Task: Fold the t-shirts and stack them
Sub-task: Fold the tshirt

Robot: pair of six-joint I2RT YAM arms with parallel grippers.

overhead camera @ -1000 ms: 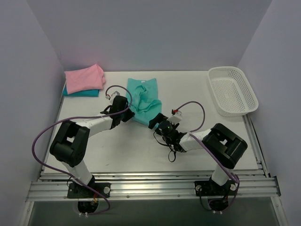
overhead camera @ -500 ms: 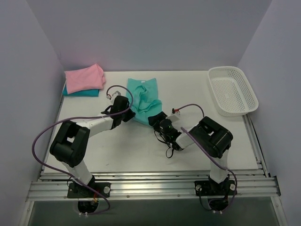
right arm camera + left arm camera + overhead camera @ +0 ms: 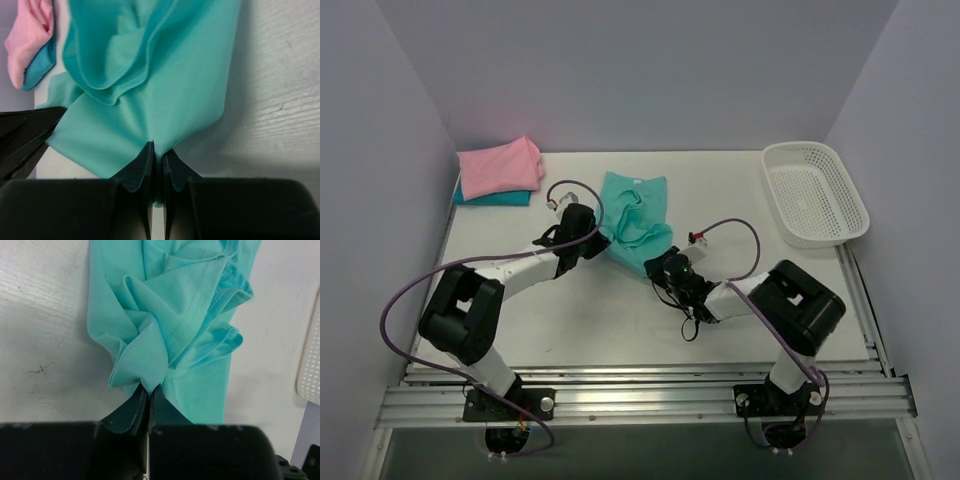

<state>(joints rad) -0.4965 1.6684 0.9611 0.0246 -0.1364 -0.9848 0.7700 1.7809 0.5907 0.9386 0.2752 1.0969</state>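
Green shirt (image 3: 638,215), crumpled in loose folds, lies centrally on the worktop (image 3: 580,310). Left pincer (image 3: 149,390) is clenched on its 7 o'clock corner, right pincer (image 3: 156,150) on its 5 o'clock hem. Pink shirt (image 3: 500,165) sits folded on blue shirt (image 3: 495,198) at 10 o'clock.

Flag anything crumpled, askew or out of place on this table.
The teal-green t-shirt at mid-table is bunched into loose folds and lies slanted, its near edge pinched by the left end effector and the right end effector. The pink t-shirt sits neatly folded on the darker teal t-shirt at far left.
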